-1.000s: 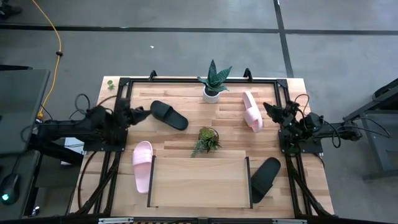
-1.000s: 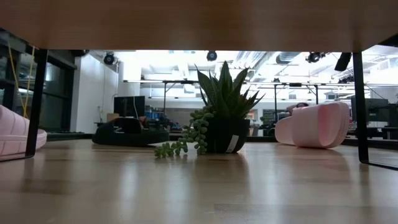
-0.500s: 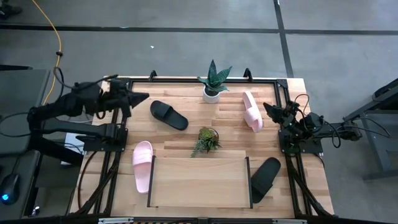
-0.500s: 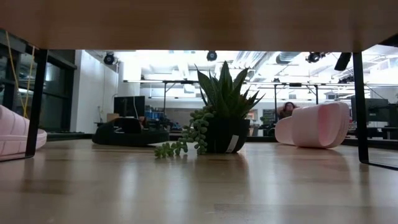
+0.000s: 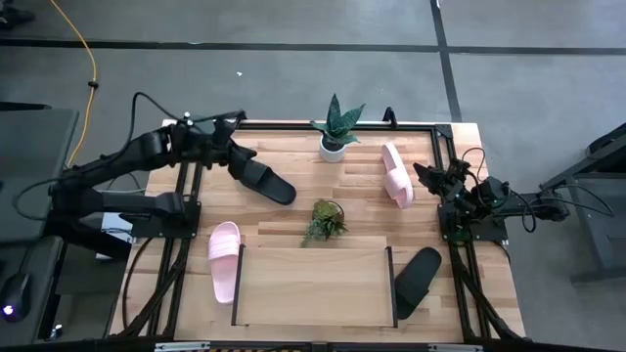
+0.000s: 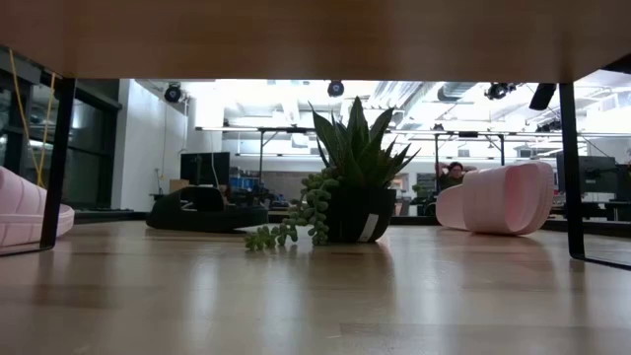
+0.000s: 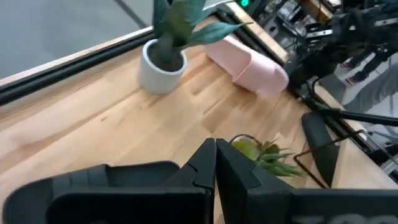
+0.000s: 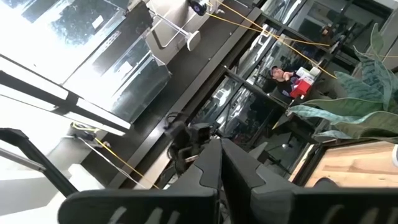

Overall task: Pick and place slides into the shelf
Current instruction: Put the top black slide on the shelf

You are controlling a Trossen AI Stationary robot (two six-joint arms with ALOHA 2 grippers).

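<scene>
Left gripper (image 5: 239, 154), jaws clenched and empty, hovers at the toe of the black slide (image 5: 265, 179), at 10 o'clock from the shelf (image 5: 311, 285). Right gripper (image 5: 423, 172), jaws clenched, waits beside the pink slide (image 5: 395, 174) at 2 o'clock.

Pale planked wood tabletop (image 5: 293, 210) with a smooth satin sheen; the low light-wood shelf board (image 5: 311, 286) looks alike, its thin side panels matt black. Matt black foam-like slide (image 5: 265, 180) and matt pale pink foam-like slide (image 5: 223, 258); glossy white plant pot (image 7: 160, 67)
</scene>
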